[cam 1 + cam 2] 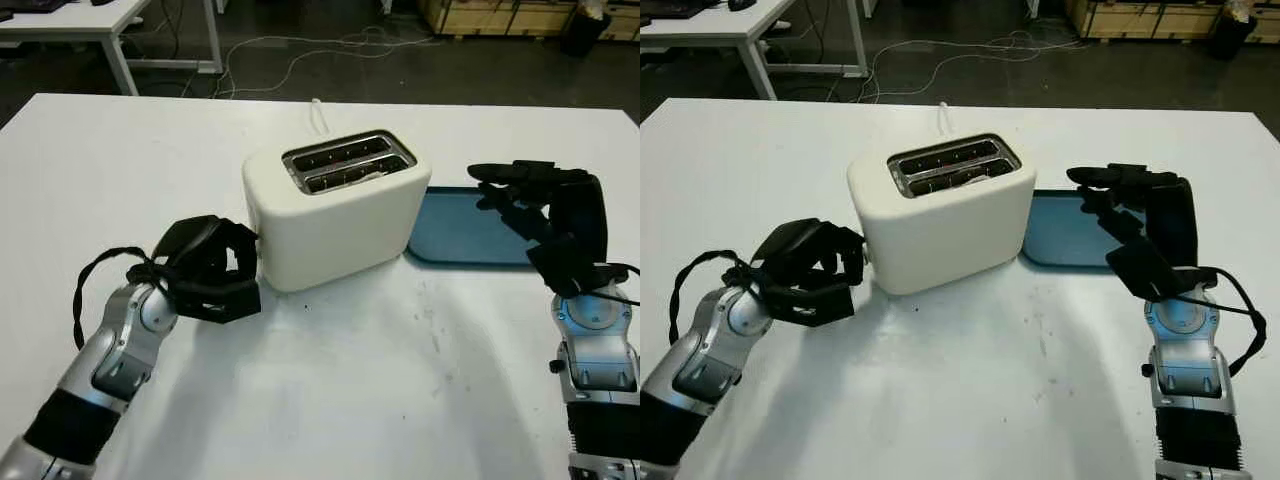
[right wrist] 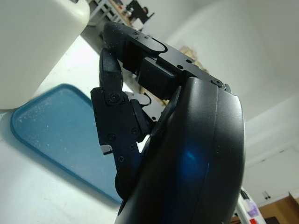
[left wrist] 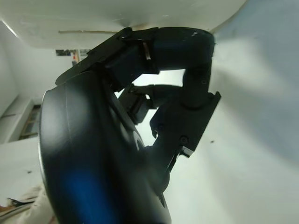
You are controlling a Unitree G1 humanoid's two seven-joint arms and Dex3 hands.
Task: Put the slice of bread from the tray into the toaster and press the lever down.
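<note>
A cream two-slot toaster [image 1: 335,225] stands mid-table, and a pale edge of bread [image 1: 372,173] shows low in its nearer slot. To its right lies a blue tray [image 1: 455,235] with nothing on it. My left hand [image 1: 232,270] is at the toaster's left end, fingers [image 3: 187,93] curled against the wall [image 3: 117,14]. The lever is hidden behind that hand. Over the tray's right part hovers my right hand [image 1: 505,185], open and holding nothing. Its fingers [image 2: 114,116] hang above the tray [image 2: 51,121].
The white table [image 1: 330,400] spreads wide in front of the toaster. A white cord [image 1: 318,112] runs from the toaster's back to the far edge. Beyond are a dark floor with cables and another table [image 1: 70,20] at the far left.
</note>
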